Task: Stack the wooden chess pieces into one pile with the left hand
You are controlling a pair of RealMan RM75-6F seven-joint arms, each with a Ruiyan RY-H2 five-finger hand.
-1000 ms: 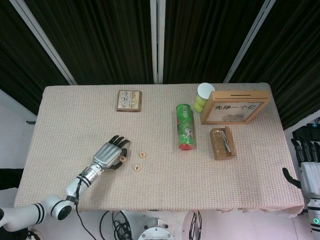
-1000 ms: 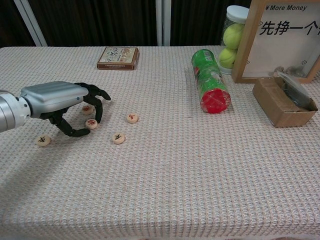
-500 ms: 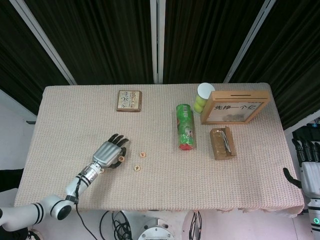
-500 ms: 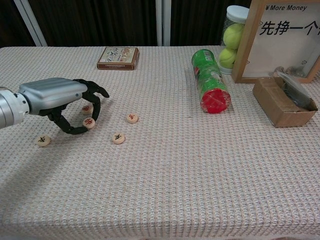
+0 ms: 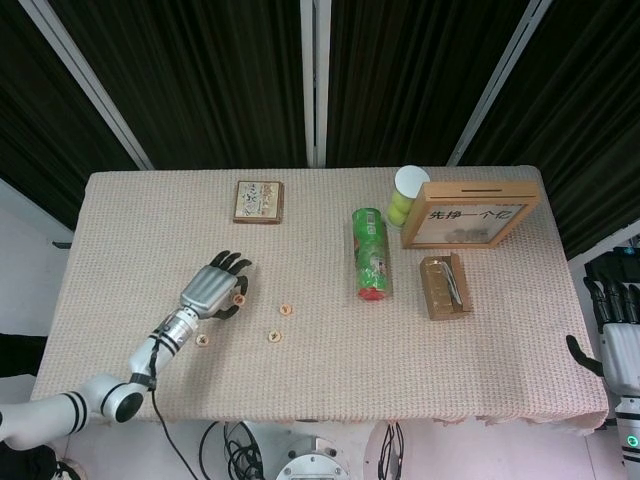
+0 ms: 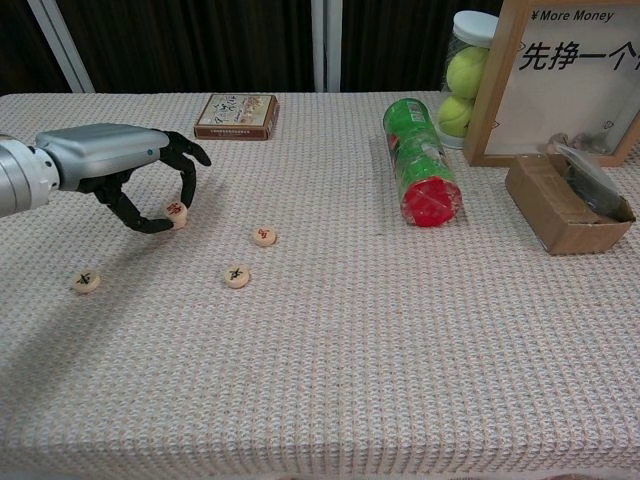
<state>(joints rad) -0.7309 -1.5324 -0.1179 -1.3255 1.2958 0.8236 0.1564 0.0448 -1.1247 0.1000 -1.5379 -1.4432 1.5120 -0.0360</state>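
The fingers [image 6: 183,180] of the left hand [image 6: 115,170] curl around one wooden chess piece [image 6: 176,211], pinching it at the far left of the surface [image 6: 330,380]. Whether it is lifted or sits on another piece cannot be told. Three loose pieces lie nearby: one [image 6: 265,236] right, one [image 6: 237,276] nearer, one [image 6: 86,282] near-left. Judged step: carrying. Next move: align over a loose piece, then release. The right hand [image 5: 612,310] hangs beyond the right edge; it is open and empty.

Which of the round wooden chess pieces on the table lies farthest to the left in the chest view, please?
The round wooden chess piece with black lettering, lying alone below the left hand; the other loose pieces lie further right.
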